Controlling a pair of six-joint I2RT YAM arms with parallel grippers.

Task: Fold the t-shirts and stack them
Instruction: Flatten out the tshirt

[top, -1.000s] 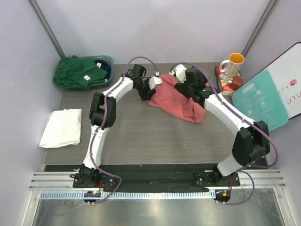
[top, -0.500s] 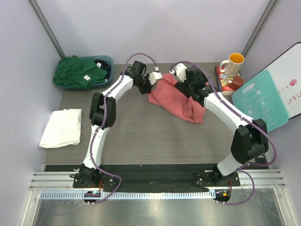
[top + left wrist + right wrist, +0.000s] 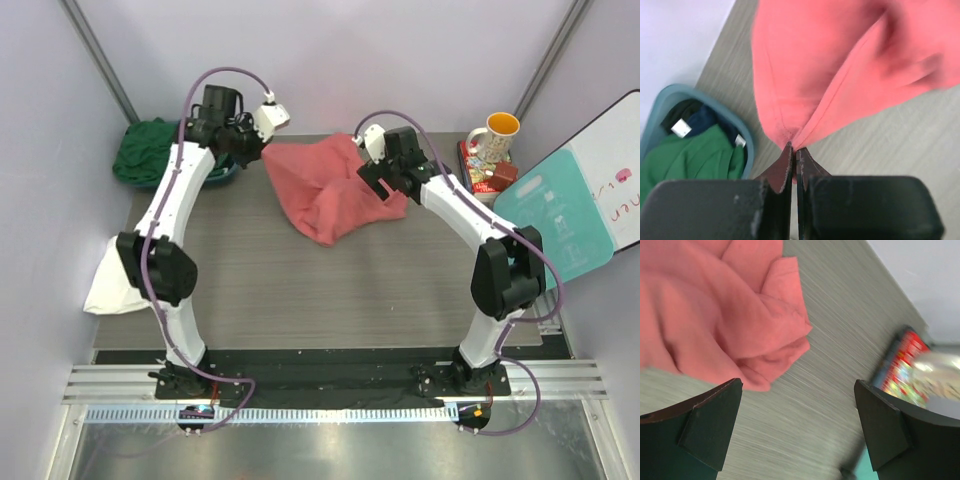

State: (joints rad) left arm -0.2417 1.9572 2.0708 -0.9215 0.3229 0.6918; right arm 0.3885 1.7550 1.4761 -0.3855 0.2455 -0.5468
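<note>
The left gripper (image 3: pixel 262 143) has shut on the edge of the coral-red t-shirt (image 3: pixel 325 190) and swung away toward 10 o'clock, up by the tub (image 3: pixel 747 137). The shirt, bunched 1 second ago, now stretches out toward 9 o'clock with that corner lifted.
</note>
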